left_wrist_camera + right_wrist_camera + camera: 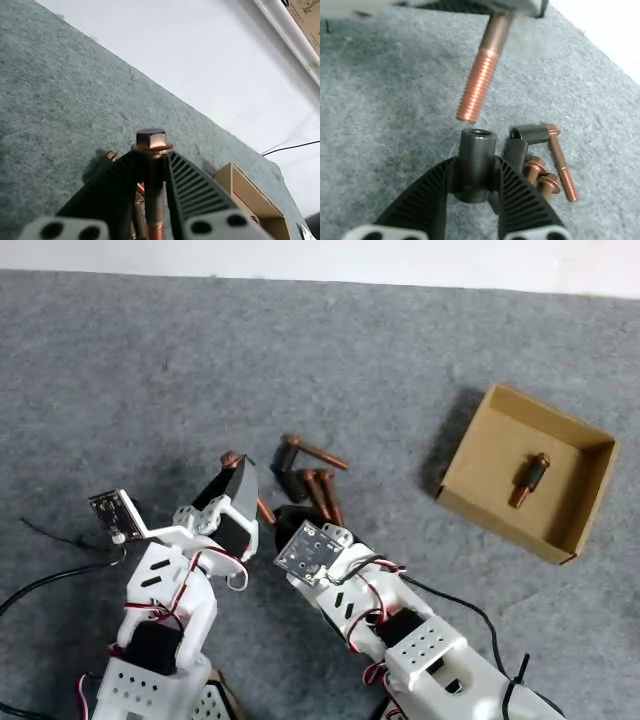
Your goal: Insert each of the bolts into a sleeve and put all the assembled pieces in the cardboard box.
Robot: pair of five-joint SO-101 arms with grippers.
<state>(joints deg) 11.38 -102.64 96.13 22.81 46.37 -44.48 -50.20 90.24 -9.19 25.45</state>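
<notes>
My left gripper (152, 156) is shut on a copper bolt (151, 141), head away from the wrist and threaded end pointing back. My right gripper (476, 168) is shut on a dark sleeve (477, 147), held with its open bore facing the bolt's threaded tip (476, 95). A small gap separates tip and bore. In the high view the left gripper (243, 482) and right gripper (292, 517) meet near the table's middle. The cardboard box (487, 512) stands to the right with one assembled piece (530, 480) inside.
Just beyond the grippers lie loose parts: a bolt with its head against a sleeve (312, 452), two more bolts (324, 495) and dark sleeves (530, 133). Grey carpet covers the table. Black cables (50, 580) trail at the left.
</notes>
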